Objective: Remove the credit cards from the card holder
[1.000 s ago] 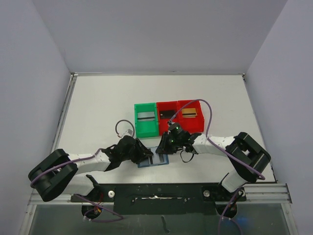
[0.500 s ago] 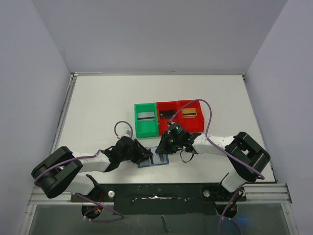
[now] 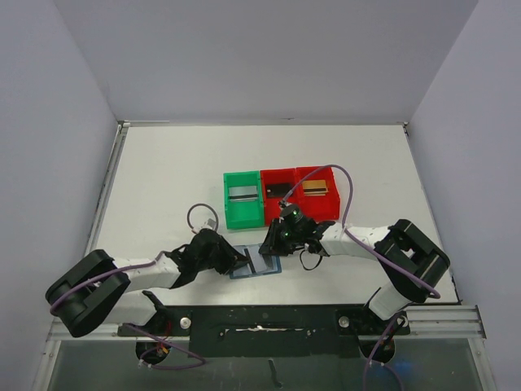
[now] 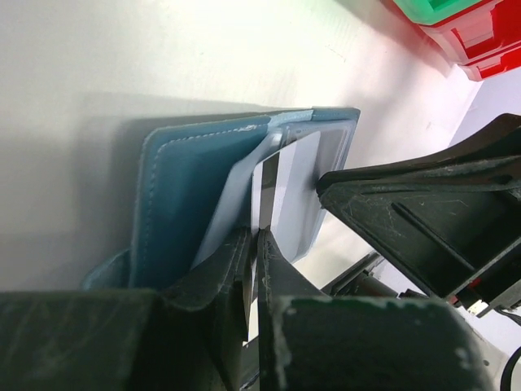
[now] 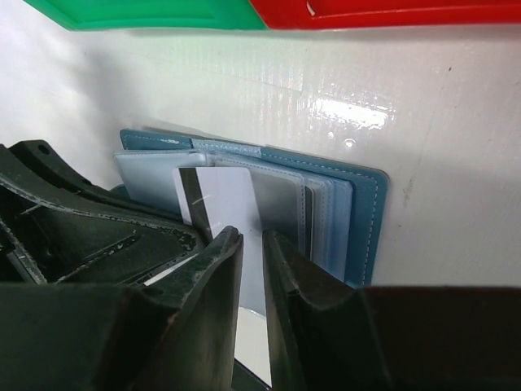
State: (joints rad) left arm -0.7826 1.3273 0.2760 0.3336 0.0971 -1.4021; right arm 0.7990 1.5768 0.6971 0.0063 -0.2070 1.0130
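Right gripper (image 5: 252, 238): fingers pressed onto white card (image 5: 218, 195), which stands part-way out of the blue holder (image 5: 368, 220). Holder lies open on table (image 3: 163, 179), near green bin (image 3: 242, 218). Left gripper (image 4: 254, 244) is pinched on the white card's edge. Risk: if the left pinch slips, pocket friction drags the holder along. The thin grip could drop the card.

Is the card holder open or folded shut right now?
Open: the card holder lies spread, inner sleeves and a white card showing.
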